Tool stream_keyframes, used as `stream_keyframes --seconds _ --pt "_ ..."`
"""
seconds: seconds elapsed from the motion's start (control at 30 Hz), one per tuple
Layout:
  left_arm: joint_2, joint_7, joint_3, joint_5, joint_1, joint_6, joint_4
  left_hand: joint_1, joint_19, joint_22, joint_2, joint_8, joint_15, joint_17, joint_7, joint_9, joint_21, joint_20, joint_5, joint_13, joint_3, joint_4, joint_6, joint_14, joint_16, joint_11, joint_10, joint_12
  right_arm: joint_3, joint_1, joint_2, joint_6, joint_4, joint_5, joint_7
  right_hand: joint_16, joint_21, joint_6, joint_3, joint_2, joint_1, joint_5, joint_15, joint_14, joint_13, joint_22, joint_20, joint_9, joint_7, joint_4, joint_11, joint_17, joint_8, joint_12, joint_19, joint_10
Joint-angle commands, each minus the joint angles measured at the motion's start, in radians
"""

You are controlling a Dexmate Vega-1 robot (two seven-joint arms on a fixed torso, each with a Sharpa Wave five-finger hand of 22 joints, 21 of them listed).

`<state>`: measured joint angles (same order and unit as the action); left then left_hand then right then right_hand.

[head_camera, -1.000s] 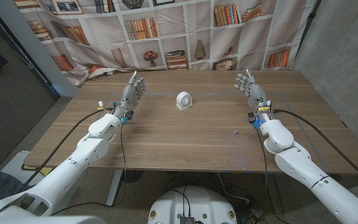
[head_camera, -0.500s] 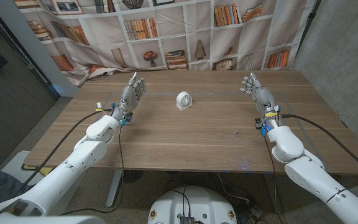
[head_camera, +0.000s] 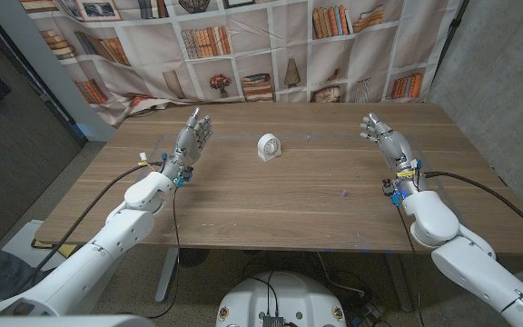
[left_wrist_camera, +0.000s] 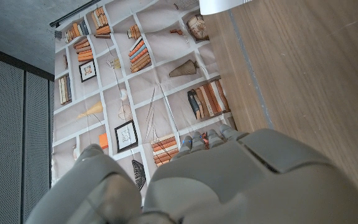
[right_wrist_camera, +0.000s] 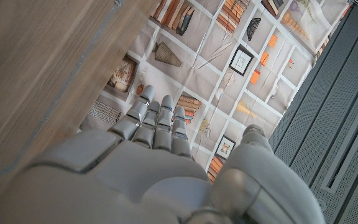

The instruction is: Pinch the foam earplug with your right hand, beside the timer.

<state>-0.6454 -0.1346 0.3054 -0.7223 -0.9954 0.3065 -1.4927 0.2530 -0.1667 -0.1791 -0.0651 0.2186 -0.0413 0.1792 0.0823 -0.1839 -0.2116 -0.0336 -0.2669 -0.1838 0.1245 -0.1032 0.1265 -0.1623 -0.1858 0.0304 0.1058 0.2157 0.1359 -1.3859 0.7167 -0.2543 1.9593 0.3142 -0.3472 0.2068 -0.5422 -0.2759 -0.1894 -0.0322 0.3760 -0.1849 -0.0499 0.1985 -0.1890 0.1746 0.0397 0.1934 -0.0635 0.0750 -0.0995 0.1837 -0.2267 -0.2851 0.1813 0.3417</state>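
Observation:
A small white round timer (head_camera: 268, 146) stands upright on the wooden table (head_camera: 271, 204), at the middle toward the far side. A tiny purplish speck (head_camera: 344, 192), perhaps the foam earplug, lies on the wood to the timer's right and nearer to me. My right hand (head_camera: 384, 136) is raised at the right side, fingers partly bent, holding nothing, well away from the speck and the timer. My left hand (head_camera: 193, 136) stands open at the left, holding nothing. In the left wrist view, the timer's rim (left_wrist_camera: 225, 5) peeks beyond my left hand (left_wrist_camera: 229, 180). In the right wrist view, my right hand (right_wrist_camera: 154, 168) holds nothing.
A bookshelf-print backdrop (head_camera: 243, 45) hangs behind the table's far edge. Dark cables (head_camera: 466, 182) run along both forearms. A grey wall (head_camera: 507, 73) stands to the right.
My right hand has moved to the right and a little toward me, away from the timer. The left hand has barely moved.

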Motion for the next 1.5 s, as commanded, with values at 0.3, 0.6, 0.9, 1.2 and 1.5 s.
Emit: stream_keyframes --seconds 0.3,0.6,0.9,1.2,1.5 --pt "-0.009 0.038 0.011 0.035 -0.007 -0.015 -0.035 0.018 -0.036 -0.004 0.006 0.002 0.001 0.001 0.000 -0.001 -0.005 0.010 -0.003 -0.004 0.005 0.006 -0.005 0.002 -0.007 -0.002 -0.009 0.009 -0.132 -0.151 0.040 0.059 0.079 -0.072 0.002 0.002 0.002 -0.034 -0.017 0.016 0.090 -0.002 0.015 0.050 0.001 0.000 0.031 0.006 0.038 0.060 0.028 -0.002 -0.008 0.003 0.079 0.029" --pt "0.002 0.050 0.011 0.033 -0.012 -0.009 -0.036 0.039 -0.038 -0.004 0.020 0.002 -0.001 0.001 0.001 -0.001 -0.002 0.016 -0.001 -0.004 0.014 0.015 -0.013 0.008 -0.007 0.000 -0.012 0.007 -0.192 -0.219 0.051 0.139 0.154 -0.148 -0.004 -0.001 0.007 -0.019 -0.031 0.016 0.138 -0.004 0.025 0.064 0.002 -0.002 0.040 0.007 0.039 0.082 0.033 -0.003 0.002 0.011 0.105 0.026" --pt "0.007 0.044 0.013 0.029 -0.010 -0.004 -0.026 0.061 -0.032 -0.003 0.038 0.001 -0.002 0.000 0.001 -0.001 -0.003 0.017 0.003 -0.004 0.024 0.023 -0.021 0.018 -0.008 0.001 -0.024 0.008 -0.230 -0.280 0.040 0.250 0.242 -0.265 -0.029 -0.016 0.031 -0.037 -0.046 0.021 0.204 -0.001 0.029 0.045 0.003 -0.003 0.035 0.010 0.062 0.097 0.052 -0.004 -0.001 0.030 0.100 0.002" --pt "0.016 0.046 0.013 0.030 -0.009 0.007 -0.018 0.073 -0.025 -0.004 0.044 -0.001 -0.001 0.000 0.000 -0.001 -0.005 0.021 0.007 -0.004 0.028 0.029 -0.024 0.028 -0.009 -0.004 -0.031 0.009 -0.227 -0.293 0.028 0.336 0.294 -0.355 -0.020 -0.025 0.064 -0.097 -0.052 0.026 0.250 0.003 0.030 0.014 0.004 -0.002 0.033 0.013 0.109 0.091 0.075 -0.003 -0.016 0.055 0.079 -0.039" --pt "0.007 0.045 0.009 0.027 -0.018 0.003 -0.025 0.084 -0.025 -0.004 0.048 -0.002 0.009 0.000 -0.005 -0.001 -0.004 0.021 0.012 -0.004 0.030 0.034 -0.028 0.032 -0.008 -0.009 -0.033 0.007 -0.203 -0.285 0.032 0.410 0.316 -0.421 -0.007 -0.037 0.142 -0.106 -0.046 0.026 0.271 0.007 -0.013 -0.124 0.001 -0.001 0.011 0.016 0.118 0.075 0.055 0.001 -0.001 0.093 -0.015 -0.160"
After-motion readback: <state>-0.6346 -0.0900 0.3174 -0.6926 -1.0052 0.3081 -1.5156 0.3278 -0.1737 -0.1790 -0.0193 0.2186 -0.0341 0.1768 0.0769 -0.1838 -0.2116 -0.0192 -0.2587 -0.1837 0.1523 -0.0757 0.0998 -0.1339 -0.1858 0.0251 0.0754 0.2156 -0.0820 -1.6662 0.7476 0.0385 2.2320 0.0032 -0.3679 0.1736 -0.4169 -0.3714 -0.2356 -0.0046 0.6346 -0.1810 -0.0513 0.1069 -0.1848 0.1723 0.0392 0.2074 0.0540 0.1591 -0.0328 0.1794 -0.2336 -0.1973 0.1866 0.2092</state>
